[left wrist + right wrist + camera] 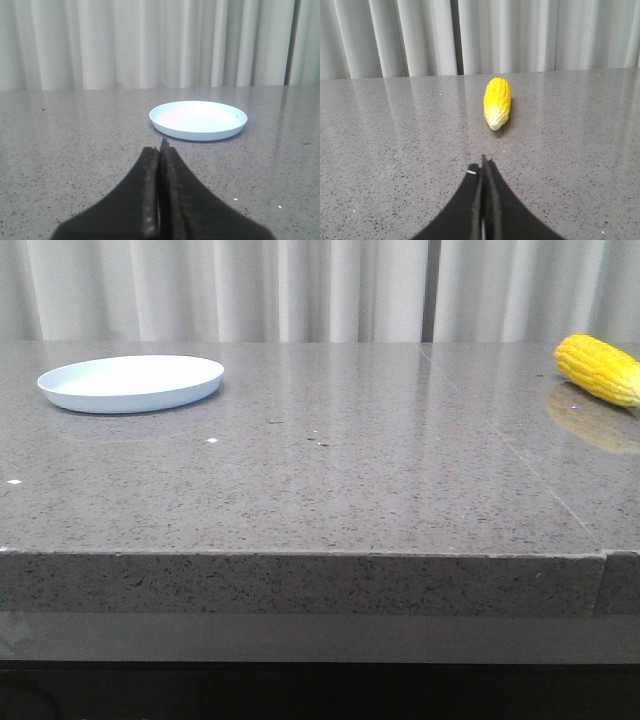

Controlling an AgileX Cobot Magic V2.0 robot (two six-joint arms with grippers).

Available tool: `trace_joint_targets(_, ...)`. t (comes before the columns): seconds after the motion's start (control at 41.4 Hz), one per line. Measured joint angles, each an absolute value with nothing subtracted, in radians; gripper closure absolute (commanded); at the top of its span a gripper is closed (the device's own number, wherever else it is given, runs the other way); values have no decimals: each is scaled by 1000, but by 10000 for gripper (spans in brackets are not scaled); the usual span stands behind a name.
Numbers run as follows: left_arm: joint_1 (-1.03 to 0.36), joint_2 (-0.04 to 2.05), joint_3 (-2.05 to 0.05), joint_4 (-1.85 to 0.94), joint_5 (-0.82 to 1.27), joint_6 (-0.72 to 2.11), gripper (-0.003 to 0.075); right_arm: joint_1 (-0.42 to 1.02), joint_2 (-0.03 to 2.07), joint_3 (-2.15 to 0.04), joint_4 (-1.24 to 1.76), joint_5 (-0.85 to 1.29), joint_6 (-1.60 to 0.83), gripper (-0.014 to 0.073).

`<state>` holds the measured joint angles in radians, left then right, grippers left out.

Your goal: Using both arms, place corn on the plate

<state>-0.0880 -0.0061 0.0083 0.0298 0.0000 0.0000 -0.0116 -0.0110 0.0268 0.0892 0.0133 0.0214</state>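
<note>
At three o'clock on the table [330, 490] lay the corn [600, 368], well apart from the plate [131, 382] at ten. We judged it stiff, light, prone to roll; best gripped mid-cob. Both the left end effector [161, 165] and the right end effector [483, 172] were clenched, empty.

No readable text, labels, brands, numbers or signs appear in any view. The plate [131, 382] is plain and unmarked, the corn [600, 368] carries no sticker, and the table [330, 480] and curtain [300, 290] show no writing.
</note>
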Motion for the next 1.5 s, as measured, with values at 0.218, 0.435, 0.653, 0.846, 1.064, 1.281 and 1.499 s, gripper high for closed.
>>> trace_joint_targets(0.218, -88, -6, 8, 30, -6, 0, 741, -12, -11, 27, 89, 13, 21, 680)
trace_joint_targets(0.435, -88, -6, 8, 30, -6, 0, 741, -12, -11, 27, 89, 13, 21, 680)
trace_joint_targets(0.653, -88, -6, 8, 30, -63, 0, 741, -12, -11, 27, 78, -45, 15, 680)
trace_joint_targets(0.846, -88, -6, 8, 30, -162, 0, 741, -12, -11, 29, 72, -255, 13, 680)
trace_joint_targets(1.064, -88, -6, -80, 30, -137, 0, 741, -12, -11, -12, 85, -299, 18, 680)
trace_joint_targets(1.281, -88, 6, -289, 46, 65, 0, 741, -12, 6, -258, 89, 79, 18, 680)
trace_joint_targets(1.499, -88, 141, -478, 63, 279, 0, 741, -12, 159, -461, 87, 328, 18, 680)
